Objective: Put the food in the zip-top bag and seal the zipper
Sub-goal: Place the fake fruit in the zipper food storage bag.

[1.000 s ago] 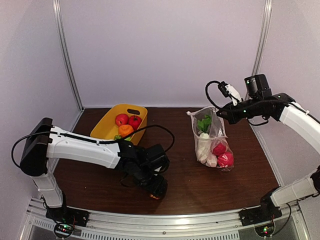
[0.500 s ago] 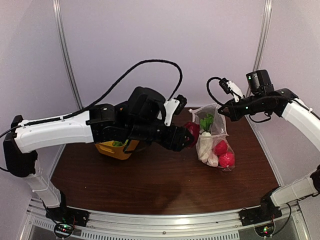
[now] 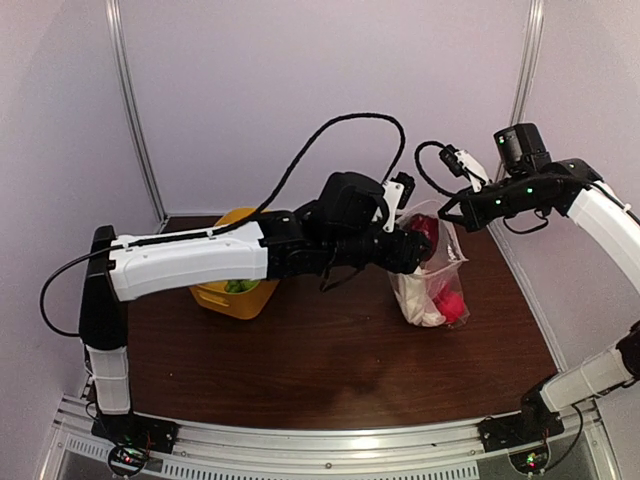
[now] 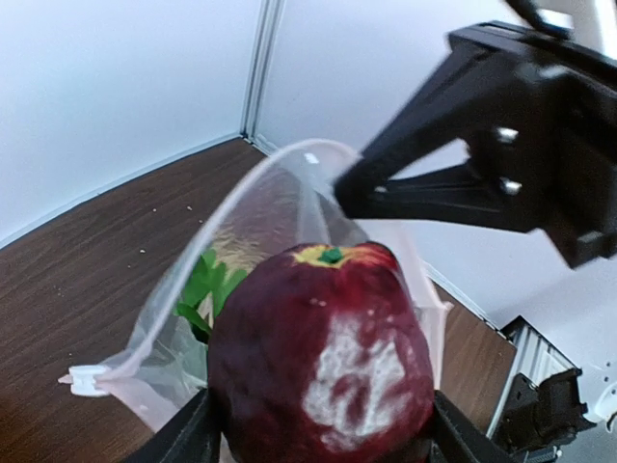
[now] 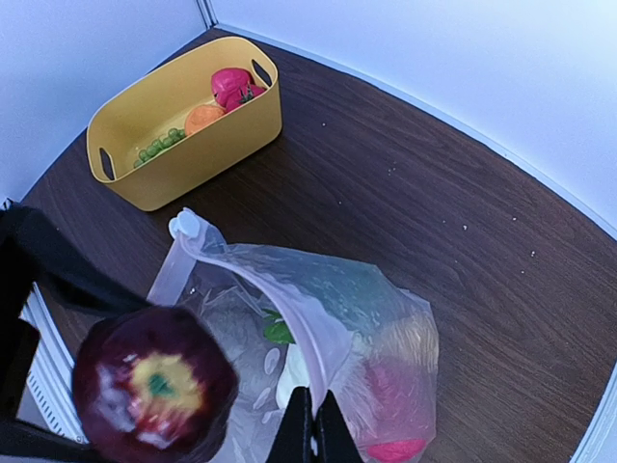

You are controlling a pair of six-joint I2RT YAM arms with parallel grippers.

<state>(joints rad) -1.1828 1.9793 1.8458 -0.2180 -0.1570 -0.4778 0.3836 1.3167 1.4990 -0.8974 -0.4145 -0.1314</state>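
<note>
My left gripper (image 3: pixel 418 243) is shut on a dark red toy apple (image 4: pixel 323 357), which also shows in the top view (image 3: pixel 422 231) and the right wrist view (image 5: pixel 154 384); it hangs at the open mouth of the clear zip-top bag (image 3: pixel 432 280). My right gripper (image 3: pixel 447 214) is shut on the bag's upper mouth edge (image 5: pixel 308 333) and holds it lifted open. Inside the bag lie a white vegetable with green leaves (image 5: pixel 280 333) and pink and red pieces (image 5: pixel 395 449). The white zipper slider (image 5: pixel 185 227) sits at the mouth's far end.
A yellow tub (image 3: pixel 235 293) stands behind the left arm; the right wrist view (image 5: pixel 183 121) shows red, orange and green toy food in it. The left arm stretches across the middle of the brown table (image 3: pixel 340 370). White walls close in the back and sides.
My left arm has swung from the table's front up and right, carrying the apple to the bag's mouth. My right gripper has raised the bag's edge a little.
</note>
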